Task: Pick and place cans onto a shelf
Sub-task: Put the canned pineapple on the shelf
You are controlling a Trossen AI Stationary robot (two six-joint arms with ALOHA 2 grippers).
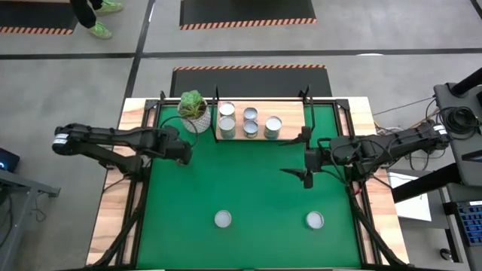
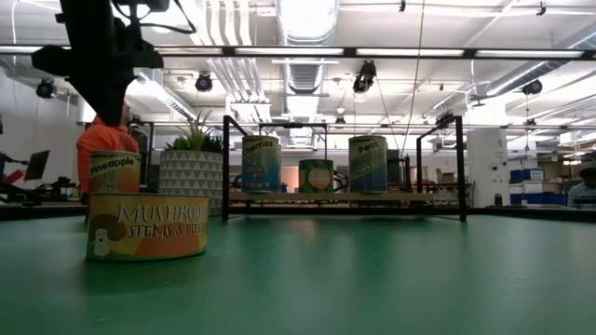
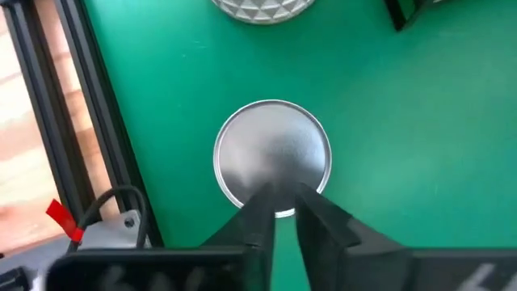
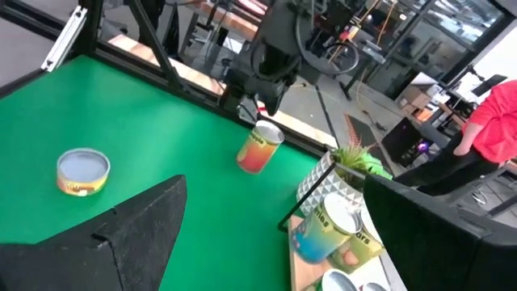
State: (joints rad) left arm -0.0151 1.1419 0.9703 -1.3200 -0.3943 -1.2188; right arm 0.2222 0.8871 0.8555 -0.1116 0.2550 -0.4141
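High view: five cans [image 1: 250, 122] already on the shelf [image 1: 288, 120] beside the plant pot [image 1: 194, 113]; two more loose on the green mat [image 1: 248, 181], one at [image 1: 222, 219] and one at [image 1: 315, 220]; left gripper [image 1: 183, 152] near the mat's left edge, covering whatever sits under it; right gripper [image 1: 303, 156] just off the shelf's right end, fingers wide apart, empty. Low view: mushroom can [image 2: 146, 227] nearest, squat and rigid, paper label; pineapple can [image 2: 115, 173] just behind it under a dark arm. Left wrist view: fingers [image 3: 260, 220] nearly together, directly over a can's shiny lid [image 3: 272, 156], not clamped on anything. Right wrist view: that same can [image 4: 260, 149] upright under the left gripper [image 4: 260, 103]. Likely stiff, fairly heavy, slick metal; best gripped across the labelled side wall, not the lid.
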